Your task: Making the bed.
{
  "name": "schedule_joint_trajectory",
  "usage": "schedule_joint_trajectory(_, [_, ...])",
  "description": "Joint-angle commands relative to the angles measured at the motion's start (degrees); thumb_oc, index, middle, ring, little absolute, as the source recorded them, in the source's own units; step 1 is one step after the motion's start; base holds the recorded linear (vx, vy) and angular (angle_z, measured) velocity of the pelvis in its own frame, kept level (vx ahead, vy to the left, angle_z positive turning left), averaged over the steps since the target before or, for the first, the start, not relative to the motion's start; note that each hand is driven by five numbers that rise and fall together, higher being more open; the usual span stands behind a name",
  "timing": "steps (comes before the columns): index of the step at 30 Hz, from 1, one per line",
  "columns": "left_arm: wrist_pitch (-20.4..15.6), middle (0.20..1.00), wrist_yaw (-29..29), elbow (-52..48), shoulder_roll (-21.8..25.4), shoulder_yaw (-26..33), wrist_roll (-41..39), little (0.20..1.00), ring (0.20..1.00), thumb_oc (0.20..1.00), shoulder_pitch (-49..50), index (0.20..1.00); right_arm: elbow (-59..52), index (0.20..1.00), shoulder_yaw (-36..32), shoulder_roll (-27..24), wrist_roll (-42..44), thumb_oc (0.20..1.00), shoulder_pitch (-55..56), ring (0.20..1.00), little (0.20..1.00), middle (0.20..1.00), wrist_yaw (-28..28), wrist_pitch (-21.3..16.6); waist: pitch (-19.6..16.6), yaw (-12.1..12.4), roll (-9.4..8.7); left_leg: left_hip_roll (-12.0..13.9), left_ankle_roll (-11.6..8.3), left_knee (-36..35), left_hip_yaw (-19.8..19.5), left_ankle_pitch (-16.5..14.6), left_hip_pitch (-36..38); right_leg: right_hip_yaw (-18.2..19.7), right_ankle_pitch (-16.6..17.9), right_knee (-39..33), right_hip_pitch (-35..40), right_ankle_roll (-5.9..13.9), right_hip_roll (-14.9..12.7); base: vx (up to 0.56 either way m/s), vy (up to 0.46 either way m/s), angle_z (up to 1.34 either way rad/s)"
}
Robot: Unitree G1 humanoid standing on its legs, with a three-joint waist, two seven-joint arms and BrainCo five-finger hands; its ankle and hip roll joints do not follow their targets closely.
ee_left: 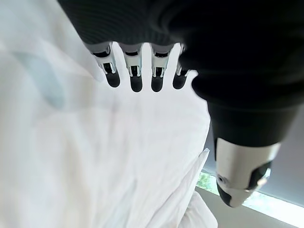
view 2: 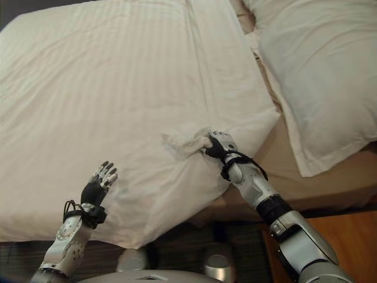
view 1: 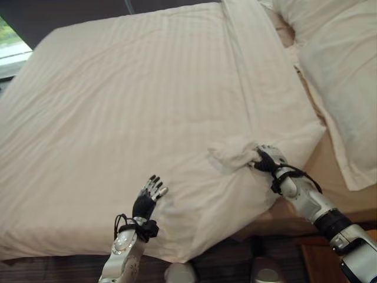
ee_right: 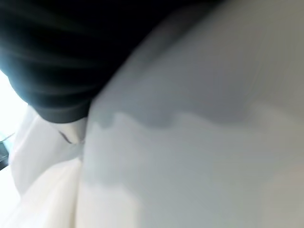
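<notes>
A white striped duvet (view 1: 129,112) was spread across most of the bed (view 1: 339,194), its top edge folded back just beside a large white pillow (view 1: 336,71); a bunched fold of the duvet near its near right corner was pinched in the curled fingers of the right hand (view 1: 268,160); the left hand (view 1: 147,203) was held over the duvet's near edge, fingers straight and holding nothing.

White striped duvet (view 1: 129,106) spread flat over bed, near corner apparently bunched
</notes>
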Motion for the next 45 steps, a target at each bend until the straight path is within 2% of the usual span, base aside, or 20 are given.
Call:
schedule_joint_trajectory(1, [-1.33,1.0,0.4,-2.25,0.7,-0.84,0.42,1.0,1.0,1.0,1.49,1.0,-2.36,0.2,-4.65,-2.35,2.98,0.2,2.91,0.2,0.2,0.2,-0.51,-0.29,-1.19,-2.05,-0.2,-1.28,3.77,7.36,-4.46,-12.72,3.9,-5.08,-3.38,-1.52,2.77,0.37,-1.55,-0.12,0.057,0.25])
schedule_joint_trajectory(2, [-0.83,1.0,-0.2,-2.05,0.69,-1.21,0.69,1.0,1.0,1.0,1.34,1.0,-1.62,0.2,-6.3,-2.96,2.33,0.2,4.48,0.2,0.2,0.2,-0.26,-0.5,-2.44,-3.13,-0.59,-3.02,5.06,2.71,-2.21,-16.29,6.37,-5.72,-2.2,-0.83,1.29,1.22,-2.27,-0.29,0.151,0.2])
schedule_joint_trajectory(3, [-0.05,1.0,-1.19,-0.55,1.21,-1.53,0.8,1.0,1.0,1.0,0.98,1.0,-0.25,0.2,-7.8,-3.01,1.74,0.2,6.41,0.2,0.2,0.2,0.21,-0.07,-3.24,-5.03,-0.43,-4.4,6.02,-4.9,-0.47,-16.19,9.35,-6.56,0.86,0.76,-1.93,3.28,-2.68,-0.3,0.132,0.1])
schedule_joint_trajectory(5, [0.25,1.0,-1.44,0.3,2.03,-1.84,1.67,1.0,1.0,1.0,-0.1,1.0,0.17,0.2,-9.61,-1.69,2.17,0.2,8.01,0.2,0.2,0.2,-0.22,0.14,-3.49,-6.26,-0.99,-5.5,6.79,-9.33,-0.39,-14.59,10.17,-4.09,2.04,2.65,-4.82,5.27,-3.0,-0.3,0.08,0.53])
schedule_joint_trajectory(7, [0.62,1.0,-1.99,0.62,3.33,-1.63,2.17,1.0,1.0,1.0,-0.21,1.0,0.97,0.2,-10.23,0.18,2.7,0.2,9.08,0.2,0.2,0.2,-0.22,0.21,-3.22,-6.0,-1.02,-5.52,7.71,-11.72,-0.13,-13.61,10.17,-1.31,-0.48,6.64,-6.36,6.08,-1.88,-0.33,0.058,0.19])
schedule_joint_trajectory(9, [0.92,1.0,-1.98,1.4,3.82,-0.91,2.32,1.0,1.0,1.0,-0.33,1.0,1.36,0.2,-10.71,1.65,3.19,0.2,9.95,0.2,0.2,0.2,-0.62,-0.12,-3.49,-4.8,-1.23,-5.49,8.92,-13.04,1.18,-11.62,9.22,-2.48,-3.18,11.36,-4.7,5.57,-1.23,-0.3,0.05,-0.25])
schedule_joint_trajectory(10, [0.91,1.0,-1.98,1.41,3.86,-0.89,2.32,1.0,1.0,1.0,-0.36,1.0,1.36,0.2,-10.72,1.7,3.19,0.2,9.92,0.2,0.2,0.2,-0.63,-0.13,-3.56,-4.75,-1.29,-5.48,8.9,-13.11,1.24,-11.34,9.06,-2.41,-3.01,11.37,-4.94,5.46,-1.2,-0.29,0.058,-0.35])
schedule_joint_trajectory(11, [1.4,1.0,-1.53,1.18,3.79,-0.35,2.91,1.0,1.0,1.0,0.18,1.0,0.46,0.438,-10.61,2.77,3.43,0.438,11.44,0.438,0.438,0.438,-0.61,-0.67,-4.24,-3.66,-1.1,-5.37,9.98,-14.67,2.05,-9.74,8.43,-2.89,-4.61,17.25,-3.55,4.94,-0.31,-0.22,0.063,-0.25])
schedule_joint_trajectory(12, [1.54,1.0,-1.14,0.98,3.54,0.09,3.4,1.0,1.0,1.0,0.5,1.0,-0.43,0.928,-11.03,3.11,3.52,0.928,12.58,0.928,0.928,0.928,-0.64,-0.92,-4.59,-3.32,-1.1,-5.69,10.16,-15.24,2.34,-9.53,8.59,-3.08,-5.48,17.87,-2.4,4.96,-0.21,-0.25,0.061,-0.22])
schedule_joint_trajectory(13, [1.43,1.0,-0.44,0.87,2.96,0.68,3.69,1.0,1.0,1.0,1.34,1.0,-0.92,1.0,-10.84,3.54,3.57,1.0,13.39,1.0,1.0,1.0,-0.57,-0.96,-5.38,-2.17,-1.59,-6.07,10.28,-15.4,2.91,-9.25,8.16,-4.07,-6.22,15.76,0.25,4.78,-0.29,-0.13,0.001,-0.16])
schedule_joint_trajectory(14, [1.45,1.0,-0.72,0.51,2.71,0.81,3.61,1.0,1.0,1.0,1.88,1.0,-1.41,1.0,-11.3,4.02,3.7,1.0,14.32,1.0,1.0,1.0,-0.7,-1.13,-6.08,-1.49,-2.22,-6.34,10.13,-15.4,3.55,-8.93,7.84,-4.89,-7.2,12.76,2.85,4.8,-0.43,-0.1,-0.024,-0.29])
schedule_joint_trajectory(17, [1.77,1.0,-0.4,0.72,1.63,1.19,3.74,1.0,1.0,1.0,2.17,1.0,-1.39,1.0,-11.04,5.3,2.99,1.0,16.28,1.0,1.0,1.0,-0.63,-0.9,-7.32,-0.33,-2.77,-5.58,9.33,-15.62,5.3,-7.58,7.2,-5.28,-6.96,7.02,4.37,4.77,-1.39,-0.1,-0.067,-0.45])
schedule_joint_trajectory(20, [1.51,1.0,0.0,1.38,0.02,1.71,3.01,1.0,1.0,1.0,1.96,1.0,1.07,1.0,-9.89,5.43,1.15,1.0,17.55,1.0,1.0,1.0,-0.62,-0.57,-8.29,-0.44,-2.47,-4.46,8.23,-16.11,6.61,-6.15,7.05,-5.01,-5.34,0.91,6.1,5.06,-1.37,-0.07,-0.112,-0.68])
schedule_joint_trajectory(21, [1.82,1.0,-0.75,2.57,-0.73,1.36,2.68,1.0,1.0,1.0,2.41,1.0,5.27,1.0,-9.45,5.12,-0.92,1.0,19.06,1.0,1.0,1.0,-0.24,-0.14,-8.87,-0.5,-2.25,-3.36,7.52,-16.06,7.2,-5.15,7.07,-5.68,-5.49,-0.44,7.32,4.98,-1.35,-0.05,-0.134,-0.38])
schedule_joint_trajectory(24, [1.97,1.0,-1.68,3.46,-0.64,1.03,2.53,1.0,1.0,1.0,2.8,1.0,9.17,1.0,-10.09,4.05,-1.99,1.0,19.99,1.0,1.0,1.0,-0.26,0.6,-8.97,-0.99,-1.7,-2.16,6.78,-16.1,7.43,-3.76,7.01,-6.86,-5.95,-1.76,8.69,4.61,-0.83,-0.03,-0.092,-0.01])
schedule_joint_trajectory(27, [2.11,1.0,-1.26,4.33,-2.53,-0.78,2.87,1.0,1.0,1.0,1.51,1.0,12.33,1.0,-9.52,3.98,-3.87,1.0,20.36,1.0,1.0,1.0,-0.69,1.61,-9.04,-1.64,-1.58,-1.56,6.32,-16.15,7.73,-3.16,7.07,-7.35,-6.27,-2.22,9.15,4.52,-0.43,-0.01,-0.062,0.06])
schedule_joint_trajectory(33, [2.58,1.0,-3.24,6.31,-3.47,-0.54,-1.44,1.0,1.0,1.0,0.56,1.0,37.09,1.0,-11.56,2.1,-2.3,1.0,17.93,1.0,1.0,1.0,-1.71,4.09,-9.01,-1.85,-0.57,-0.03,5.25,-16.46,8.24,-1.56,6.75,-8.3,-6.6,-2.87,9.62,4.53,0.16,-0.02,-0.047,0.13])
schedule_joint_trajectory(36, [2.7,1.0,-3.49,6.6,-3.47,-0.36,-2.33,1.0,1.0,1.0,0.07,1.0,43.85,1.0,-12.78,2.36,-1.27,1.0,18.32,1.0,1.0,1.0,-1.59,4.89,-9.06,-1.85,-0.53,0.28,5.06,-16.58,8.28,-1.32,6.7,-8.39,-6.61,-2.87,9.62,4.47,0.29,0.0,-0.021,0.02])
schedule_joint_trajectory(39, [2.99,1.0,-4.23,6.36,-3.0,0.55,-4.02,1.0,1.0,1.0,0.32,1.0,51.28,1.0,-17.17,0.75,2.94,1.0,19.36,1.0,1.0,1.0,-1.03,5.41,-9.45,-1.9,-0.72,0.6,4.99,-16.71,8.33,-1.29,6.8,-8.47,-6.47,-2.87,9.5,4.43,0.46,0.01,-0.021,-0.01])
schedule_joint_trajectory(45, [2.79,1.0,-4.17,6.64,-2.7,1.75,-4.49,1.0,1.0,1.0,0.09,1.0,48.88,1.0,-21.38,-3.67,7.87,1.0,20.98,1.0,1.0,1.0,0.01,4.18,-9.79,-2.62,-1.81,0.92,4.9,-16.73,8.48,-1.33,6.72,-8.56,-6.11,-2.87,9.13,4.45,0.52,-0.01,-0.008,-0.06])
